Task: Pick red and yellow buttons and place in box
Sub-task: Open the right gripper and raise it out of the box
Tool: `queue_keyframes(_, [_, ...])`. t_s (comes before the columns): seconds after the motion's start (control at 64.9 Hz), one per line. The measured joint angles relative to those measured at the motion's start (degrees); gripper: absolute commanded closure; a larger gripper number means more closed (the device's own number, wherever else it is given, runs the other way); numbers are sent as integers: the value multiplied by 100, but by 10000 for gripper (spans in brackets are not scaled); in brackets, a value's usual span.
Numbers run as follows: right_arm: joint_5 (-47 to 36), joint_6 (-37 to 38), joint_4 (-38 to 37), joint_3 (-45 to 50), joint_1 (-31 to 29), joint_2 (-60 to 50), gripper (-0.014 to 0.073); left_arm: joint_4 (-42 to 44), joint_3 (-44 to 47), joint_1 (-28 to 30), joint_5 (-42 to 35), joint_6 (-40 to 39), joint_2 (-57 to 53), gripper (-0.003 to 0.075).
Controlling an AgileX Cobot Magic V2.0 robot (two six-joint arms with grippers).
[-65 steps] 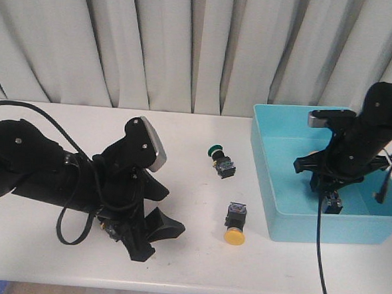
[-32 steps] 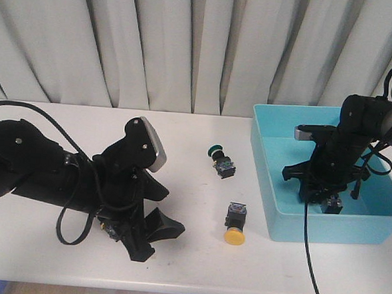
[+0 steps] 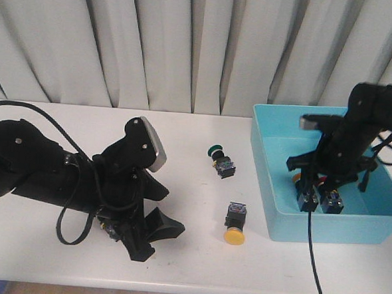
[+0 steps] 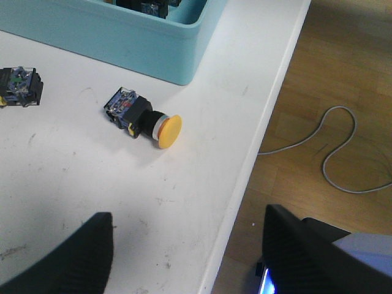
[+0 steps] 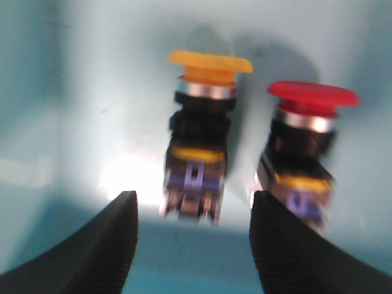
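A yellow button (image 3: pixel 234 227) lies on its side on the white table (image 3: pixel 195 267), just left of the turquoise box (image 3: pixel 273 192). It also shows in the left wrist view (image 4: pixel 147 120), near the box's corner (image 4: pixel 153 52). My left gripper (image 3: pixel 155 241) is held above the table, open and empty (image 4: pixel 184 257). My right gripper (image 3: pixel 318 193) is inside the box, open and empty (image 5: pixel 193 245). Just past its fingertips, a second yellow button (image 5: pixel 199 147) and a red button (image 5: pixel 303 159) lie side by side on the box floor.
A green-capped button (image 3: pixel 220 160) lies mid-table, its body at the edge of the left wrist view (image 4: pixel 19 87). The table's front edge (image 4: pixel 239 202) runs close by the left gripper, with wooden floor and a cable (image 4: pixel 343 153) beyond. Curtains hang behind.
My right gripper has shifted inside the box, and a yellow cap now shows on the box floor beside the red one. The left arm has not moved.
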Motion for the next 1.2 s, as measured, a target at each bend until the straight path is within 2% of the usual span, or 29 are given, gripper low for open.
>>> queue_keyframes(0.2, [350,-5,68,350,0,-1294,211,0,0,0,-76,0,0,226])
queue_keyframes(0.508, [-259,-11,81,2496,0,-4210,221,0,0,0,-133,0,0,226])
queue_keyframes(0.724, [-816,-119,88,3788,0,-5839,221,0,0,0,-133,0,0,227])
queue_keyframes(1.063, [-1514,-170,88,5364,0,-7528,221,0,0,0,-136,0,0,235])
queue_keyframes(1.202, [-1522,-180,88,5598,0,-7637,264,0,0,0,-136,0,0,306])
